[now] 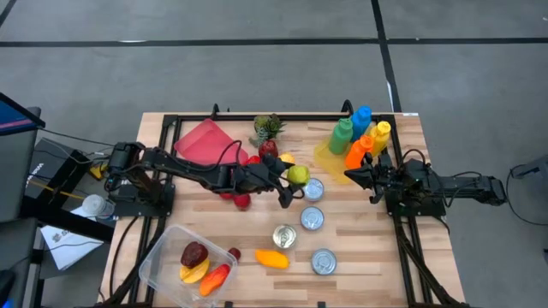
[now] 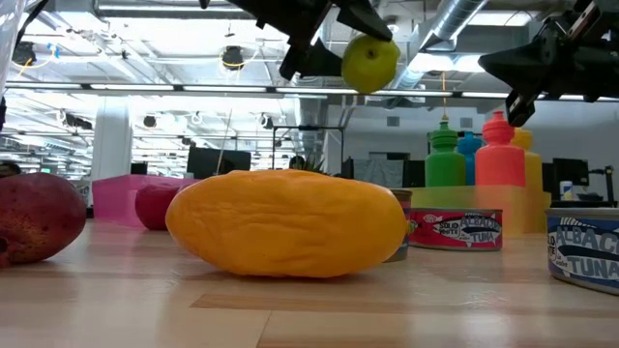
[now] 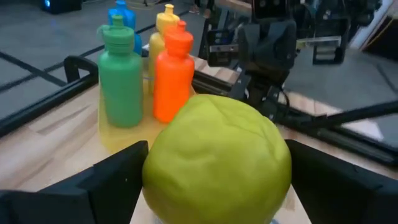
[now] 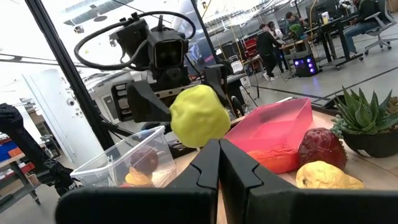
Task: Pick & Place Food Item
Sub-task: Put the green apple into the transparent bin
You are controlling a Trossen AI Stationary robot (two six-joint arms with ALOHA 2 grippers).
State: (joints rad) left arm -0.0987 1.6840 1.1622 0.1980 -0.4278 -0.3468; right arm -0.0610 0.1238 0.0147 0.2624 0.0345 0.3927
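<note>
High view showed the left pincer [image 1: 289, 182] reaching across the middle of the table [image 1: 360, 257], closed on a green apple [image 1: 298, 175] and holding it clear of the surface, above the cans [image 1: 312, 190]. The low view confirmed the apple hung high in the air, well above the tabletop. The right pincer [image 1: 364, 178] waited near the right edge, just beside the bottles [image 1: 360, 137], its fingers pressed together on nothing. A clear tub [image 1: 163, 257] sat at the near left corner and already held some food, so the carry step seemed to be in hand, the apple lifted but not yet placed. If the tub was the goal, the next move would call for swinging the apple back toward that corner, passing over the cans and the orange fruit [image 1: 272, 257], then lowering it inside the rim before letting go.
</note>
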